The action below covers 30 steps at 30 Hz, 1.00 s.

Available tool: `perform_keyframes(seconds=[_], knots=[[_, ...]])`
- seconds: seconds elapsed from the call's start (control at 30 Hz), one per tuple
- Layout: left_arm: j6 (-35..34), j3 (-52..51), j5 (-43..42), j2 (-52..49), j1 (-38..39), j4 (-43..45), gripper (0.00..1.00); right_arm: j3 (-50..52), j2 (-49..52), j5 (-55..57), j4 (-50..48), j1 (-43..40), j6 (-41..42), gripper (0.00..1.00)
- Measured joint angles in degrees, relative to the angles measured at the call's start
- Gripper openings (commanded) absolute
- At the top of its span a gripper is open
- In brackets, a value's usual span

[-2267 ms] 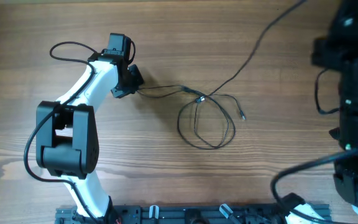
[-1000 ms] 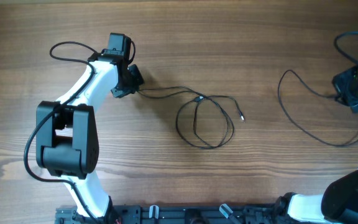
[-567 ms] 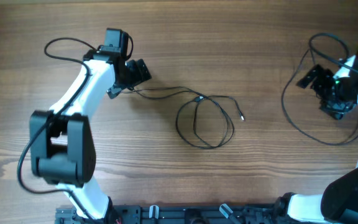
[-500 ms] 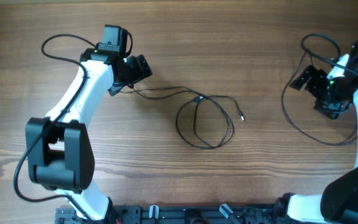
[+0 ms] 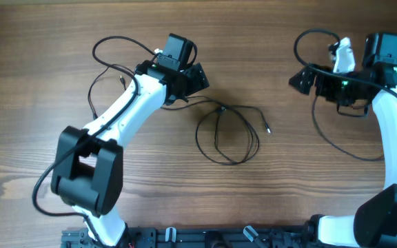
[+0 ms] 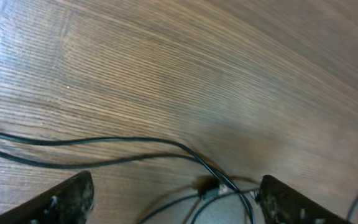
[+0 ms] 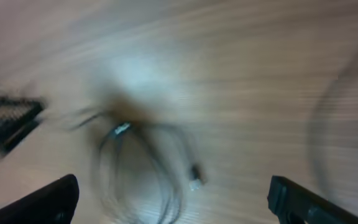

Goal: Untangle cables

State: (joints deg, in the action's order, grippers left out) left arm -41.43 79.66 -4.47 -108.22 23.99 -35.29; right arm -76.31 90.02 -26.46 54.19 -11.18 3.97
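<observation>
Left gripper (image 5: 196,77): released, jaws spread wide. Its own wrist view shows the two fingertips (image 6: 64,199) at the lower corners of the frame, well apart, nothing clamped between them. It hangs over the far-centre part of the wooden table (image 5: 40,145), above the left end of the tangle.

Right gripper (image 5: 302,81): also released. The wrist view is motion-blurred, but its fingertips (image 7: 39,200) sit far apart at the lower corners, with only wood, cable and the left gripper beyond them. It is at the far right, pointing left toward the centre.

Cables, first item: looped cable (image 5: 227,136) lying flat at table centre, between the two grippers.
- Two overlapping loops, roughly oval, crossing at their far side.
- Small connector (image 5: 220,109) at that crossing. In the left wrist view it sits between the spread fingers, on the wood.
- Two thin strands run left from the connector and pass under the left gripper. Whether they touch it cannot be told from overhead.
- Free plug end (image 5: 268,129) points toward the near side, just beside the loops.

Cables, second item: separate cable (image 5: 336,141) at the right side, well apart from the loops. It curves from under the right arm toward the near right. Its ends are hidden.
</observation>
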Motion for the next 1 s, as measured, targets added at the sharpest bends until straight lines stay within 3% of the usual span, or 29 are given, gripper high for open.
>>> perform_keyframes(seconds=[0.13, 0.27, 0.43, 0.5, 0.6, 0.7, 0.73, 0.93, 1.0], knots=[[-0.83, 0.0, 0.17, -2.71, 0.0, 0.9, 0.83, 0.0, 1.79, 13.57, -2.89, 0.0, 5.88, 1.0], [-0.94, 0.0, 0.15, -4.22, 0.0, 1.07, 0.82, -0.09, 10.93, 27.63, 1.84, -0.57, 11.78, 1.0], [-1.16, 0.0, 0.72, -4.33, -0.04, 2.03, 0.68, -1.27, 16.06, 32.04, 6.84, -4.55, 15.98, 1.0], [-1.25, 0.0, 1.22, -4.35, -0.04, 1.88, 0.65, -5.95, 15.76, 30.93, 11.93, -4.68, 15.85, 1.0], [-4.72, 0.02, 1.64, -4.35, -0.04, -1.66, 0.72, -10.6, 10.93, 22.49, 12.74, -4.68, 10.54, 1.0], [-10.08, 0.0, 2.12, -4.39, -0.04, -4.52, 0.61, -11.06, 7.87, 1.9, 14.8, -4.35, -2.75, 1.0], [-10.93, 0.02, 3.1, -4.39, -0.04, -4.57, 0.6, -11.04, 7.89, -0.37, 14.8, -4.02, -4.33, 1.0], [-14.43, 0.02, 6.21, -4.44, -0.04, -4.02, 0.63, -8.22, 7.89, -8.66, 5.05, 6.12, -9.88, 0.96], [-15.28, 0.0, 6.4, -4.94, -0.04, -3.82, 0.5, -8.13, 7.89, -8.87, 0.74, 10.64, -9.6, 0.94]])
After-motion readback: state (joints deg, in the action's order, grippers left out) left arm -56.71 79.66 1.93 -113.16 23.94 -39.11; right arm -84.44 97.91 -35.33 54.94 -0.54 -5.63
